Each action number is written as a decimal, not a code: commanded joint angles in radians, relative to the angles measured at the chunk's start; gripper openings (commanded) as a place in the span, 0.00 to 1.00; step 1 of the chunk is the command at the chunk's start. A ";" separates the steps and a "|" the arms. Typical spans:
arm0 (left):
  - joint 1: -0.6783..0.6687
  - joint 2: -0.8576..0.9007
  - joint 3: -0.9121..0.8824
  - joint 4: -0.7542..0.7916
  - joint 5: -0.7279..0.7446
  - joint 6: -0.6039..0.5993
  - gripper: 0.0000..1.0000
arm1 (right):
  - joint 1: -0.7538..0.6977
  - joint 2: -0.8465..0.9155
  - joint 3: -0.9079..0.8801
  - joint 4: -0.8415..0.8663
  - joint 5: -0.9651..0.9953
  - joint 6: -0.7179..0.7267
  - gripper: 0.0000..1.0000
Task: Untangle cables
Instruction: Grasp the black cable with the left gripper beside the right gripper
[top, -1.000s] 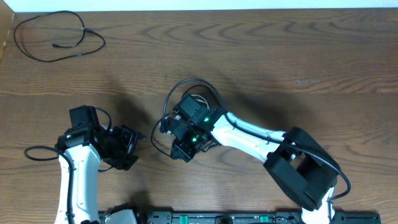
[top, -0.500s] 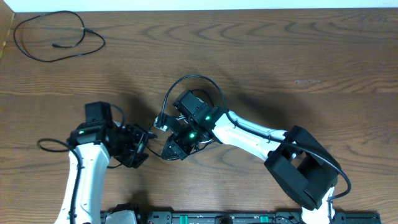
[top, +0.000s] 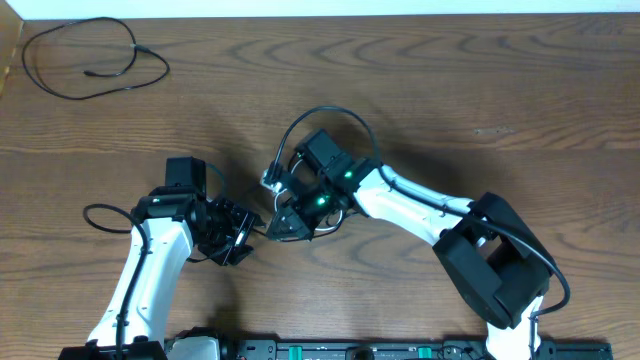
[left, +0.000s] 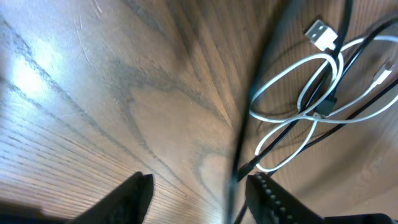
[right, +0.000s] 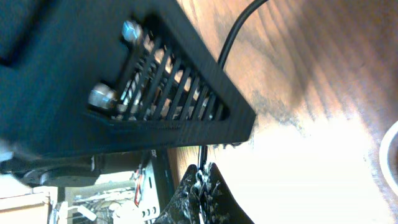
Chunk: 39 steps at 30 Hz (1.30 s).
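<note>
In the overhead view a tangle of white and black cables (top: 300, 185) hangs around my right gripper (top: 281, 226), and a black loop (top: 325, 118) arches above it. In the right wrist view my right gripper (right: 203, 183) is shut on a thin black cable (right: 201, 157) that rises from its tips. My left gripper (top: 248, 230) sits just left of it. Its fingers (left: 134, 198) stand apart in the left wrist view, with a blurred black cable (left: 239, 149) running between them, close to the right finger. Beyond lie white cable loops (left: 292, 102) with a USB plug (left: 320, 34).
A separate black cable (top: 90, 62) lies looped at the table's far left corner. The left gripper's black body (right: 93, 74) fills the upper left of the right wrist view, very close. The rail of arm bases (top: 350, 350) runs along the front edge.
My left arm has swung right until its gripper sits at the right gripper, and its jaws have narrowed. The right gripper has risen slightly, still shut, with the tangle.
</note>
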 joint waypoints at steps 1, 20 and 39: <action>-0.003 0.006 -0.006 0.003 0.010 -0.024 0.49 | -0.010 0.011 0.016 0.012 -0.067 0.007 0.01; -0.003 0.006 -0.006 0.032 0.077 -0.024 0.28 | 0.003 0.011 0.016 0.022 -0.062 0.008 0.01; -0.003 0.006 -0.006 0.079 0.133 -0.023 0.19 | 0.003 0.011 0.016 0.008 -0.043 0.007 0.01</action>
